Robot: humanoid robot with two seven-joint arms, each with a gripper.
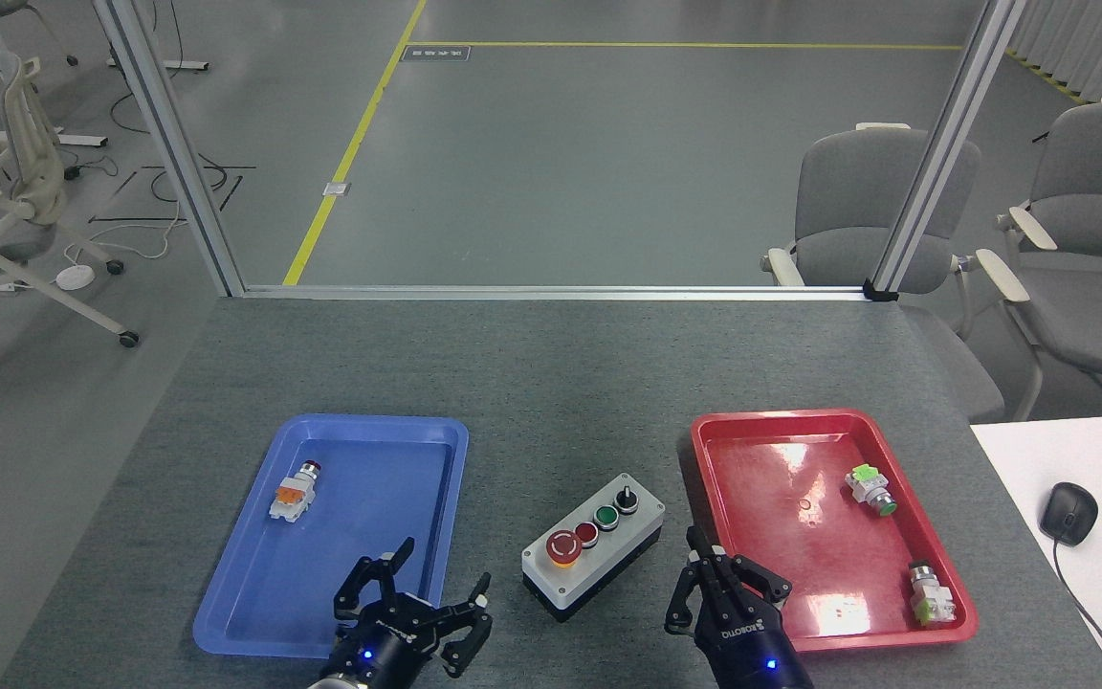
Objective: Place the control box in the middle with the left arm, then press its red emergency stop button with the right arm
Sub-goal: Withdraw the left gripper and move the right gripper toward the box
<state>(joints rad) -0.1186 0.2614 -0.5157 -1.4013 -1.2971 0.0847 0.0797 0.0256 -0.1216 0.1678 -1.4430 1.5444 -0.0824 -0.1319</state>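
A dark grey speckled felt table (551, 383) carries a blue plastic tray (254, 612) at left, an elongated light grey control box (599, 565) in the middle, and a red plastic tray (761, 421) at right.

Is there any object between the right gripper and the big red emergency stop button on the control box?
Nothing visible blocks it. The right gripper sits just right of the control box, over the left rim of the red tray. Only bare felt and the box's own grey top lie between it and the red emergency stop button.

A dark grey speckled felt table surface (551, 383) is shown. A blue plastic tray (436, 450), a red plastic tray (752, 426) and a light grey, black-based control box (599, 560) are seen.
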